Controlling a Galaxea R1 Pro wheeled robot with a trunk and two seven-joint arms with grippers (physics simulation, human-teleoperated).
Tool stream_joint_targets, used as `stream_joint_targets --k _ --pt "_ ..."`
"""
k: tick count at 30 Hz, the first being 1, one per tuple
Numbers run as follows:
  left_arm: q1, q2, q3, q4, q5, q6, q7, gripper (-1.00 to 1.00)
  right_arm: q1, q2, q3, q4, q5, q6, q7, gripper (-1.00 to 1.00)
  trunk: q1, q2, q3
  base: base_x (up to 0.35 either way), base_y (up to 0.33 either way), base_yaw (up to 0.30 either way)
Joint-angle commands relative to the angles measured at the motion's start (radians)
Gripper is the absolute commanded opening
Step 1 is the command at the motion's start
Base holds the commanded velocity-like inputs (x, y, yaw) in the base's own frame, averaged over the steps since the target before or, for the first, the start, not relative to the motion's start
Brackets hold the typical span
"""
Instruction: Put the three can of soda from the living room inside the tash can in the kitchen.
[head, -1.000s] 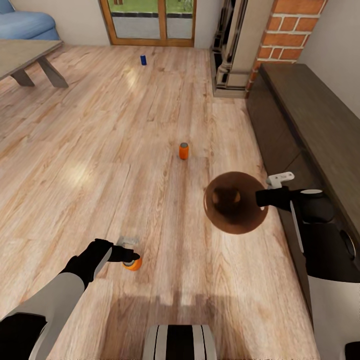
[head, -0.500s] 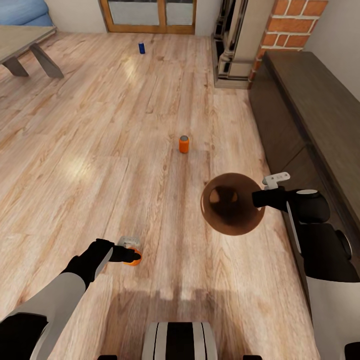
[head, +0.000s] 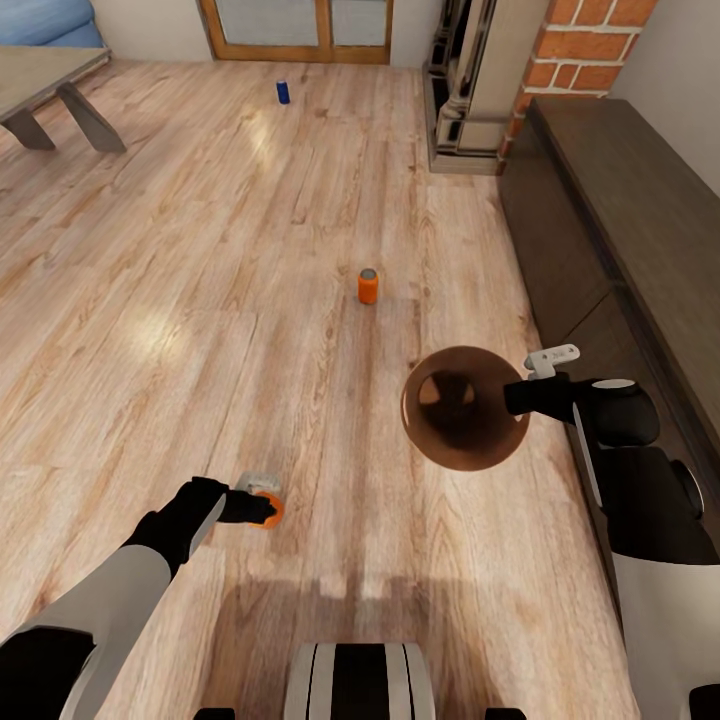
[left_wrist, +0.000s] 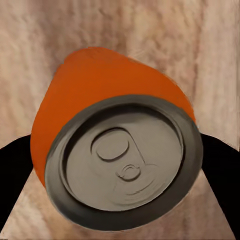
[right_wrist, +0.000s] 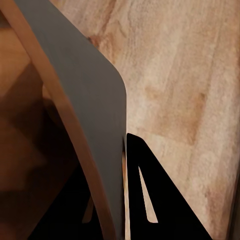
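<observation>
An orange can of soda (head: 270, 511) stands on the wood floor at the lower left, and my left gripper (head: 262, 508) is shut on it. In the left wrist view its grey top (left_wrist: 125, 170) sits between the black fingers (left_wrist: 12, 175). A second orange can of soda (head: 368, 286) stands upright mid-floor. The dark blue can of soda (head: 283, 92) stands far off near the glass doors. My right gripper (head: 515, 397) is shut on the rim of the tash can (head: 465, 407), held above the floor with its copper-brown inside facing the head camera. Its grey wall (right_wrist: 85, 95) runs between the right fingers (right_wrist: 150, 200).
A long dark cabinet (head: 630, 230) runs along the right side, close to my right arm. The brick-sided fireplace (head: 520, 70) is at the back right. A low grey table (head: 50, 90) stands at the back left. Open wood floor (head: 200, 300) lies between the cans.
The head view shifted slightly, so the floor and far cans slid up the picture. The left gripper sits closer over the near orange can. The tash can stays held.
</observation>
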Motion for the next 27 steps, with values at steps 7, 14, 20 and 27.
stream_joint_targets --k 7,14,20,27 --pt "0.002 0.0 0.001 -0.015 0.003 0.003 -0.005 -1.0 0.0 0.0 0.0 0.0 -0.012 0.002 0.006 -1.0 0.0 0.0 0.0 0.0 0.0 0.0" --pt "0.002 0.0 0.003 -0.015 0.001 0.004 -0.005 -1.0 0.0 0.0 0.01 0.0 -0.012 0.002 0.006 -1.0 -0.003 0.002 0.027 0.0 0.0 0.0" --pt "0.002 0.0 0.002 -0.014 0.0 0.004 -0.005 -1.0 0.0 0.0 0.02 0.0 -0.012 0.002 0.006 -1.0 -0.026 0.044 0.046 0.0 0.0 0.0" --pt "0.002 0.0 0.002 -0.014 0.002 0.005 -0.005 -1.0 0.001 0.006 0.023 0.0 -0.012 0.002 0.006 -1.0 -0.053 0.093 0.068 0.0 0.0 0.0"
